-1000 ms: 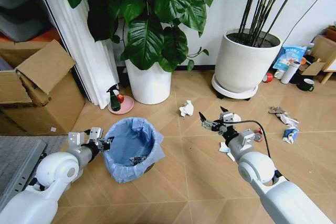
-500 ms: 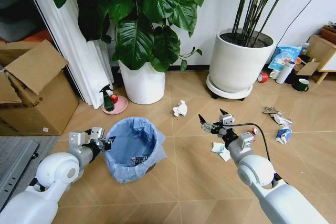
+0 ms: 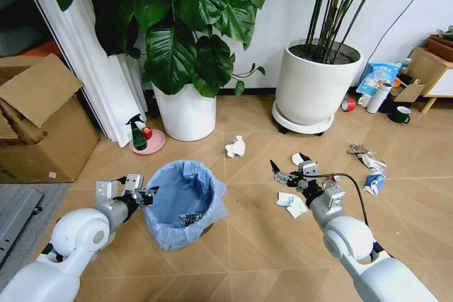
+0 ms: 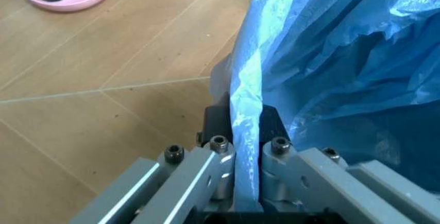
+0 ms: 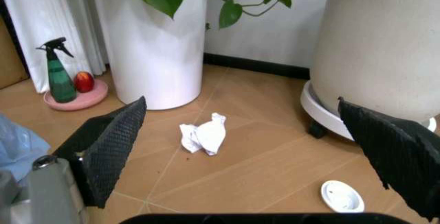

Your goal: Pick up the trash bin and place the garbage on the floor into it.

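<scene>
The trash bin (image 3: 182,201), dark and lined with a ruffled light-blue bag, hangs at my left side. My left gripper (image 3: 143,194) is shut on its near rim; the left wrist view shows the bag's edge (image 4: 246,105) pinched in that gripper (image 4: 246,154). My right gripper (image 3: 291,168) is held open above the floor, jaws wide apart in the right wrist view (image 5: 251,152). Garbage lies around: a crumpled tissue (image 3: 235,148) (image 5: 204,137), a white lid (image 5: 341,196), torn white pieces (image 3: 290,205) just below the right gripper, and wrappers (image 3: 372,183) farther right.
A white pot with a leafy plant (image 3: 186,111) and a big round pot on a wheeled base (image 3: 310,90) stand at the wall. A pink dish with a green spray bottle (image 3: 139,136) sits left of the tissue. Cardboard boxes (image 3: 39,129) stand far left.
The whole head view has shifted, so the camera has moved; pots and litter now sit farther left in the picture. Both arms keep their pose, and the bin stays in the left gripper.
</scene>
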You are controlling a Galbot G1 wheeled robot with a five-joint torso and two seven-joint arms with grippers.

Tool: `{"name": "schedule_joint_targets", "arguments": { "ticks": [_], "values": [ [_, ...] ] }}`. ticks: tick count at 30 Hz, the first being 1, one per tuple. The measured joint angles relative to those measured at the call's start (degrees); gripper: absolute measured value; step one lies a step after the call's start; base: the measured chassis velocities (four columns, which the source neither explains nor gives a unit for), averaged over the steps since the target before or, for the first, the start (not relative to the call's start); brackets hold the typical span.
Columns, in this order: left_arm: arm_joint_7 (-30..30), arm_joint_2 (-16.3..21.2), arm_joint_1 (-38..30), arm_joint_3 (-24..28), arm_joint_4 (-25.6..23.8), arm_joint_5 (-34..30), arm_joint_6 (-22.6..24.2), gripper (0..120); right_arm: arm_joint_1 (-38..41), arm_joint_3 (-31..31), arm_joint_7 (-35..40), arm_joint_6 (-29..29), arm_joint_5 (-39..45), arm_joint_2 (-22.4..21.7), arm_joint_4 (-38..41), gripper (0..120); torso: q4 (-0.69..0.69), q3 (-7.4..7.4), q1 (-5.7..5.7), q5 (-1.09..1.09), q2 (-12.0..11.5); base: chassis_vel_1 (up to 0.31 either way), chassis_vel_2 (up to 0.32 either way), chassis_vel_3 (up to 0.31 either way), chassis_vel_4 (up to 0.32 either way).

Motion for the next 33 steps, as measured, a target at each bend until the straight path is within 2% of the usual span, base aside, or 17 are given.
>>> {"name": "schedule_joint_targets", "arguments": {
  "ticks": [33],
  "values": [
    [0.0,0.0,1.2,-0.1,-1.2,0.1,-0.2,0,-2.4,0.7,-0.2,0.6,-1.4,0.1,1.0,100,0.01,0.00,0.00,0.00,0.0,-0.101,0.092,0.107,-0.099]
  ]
}}
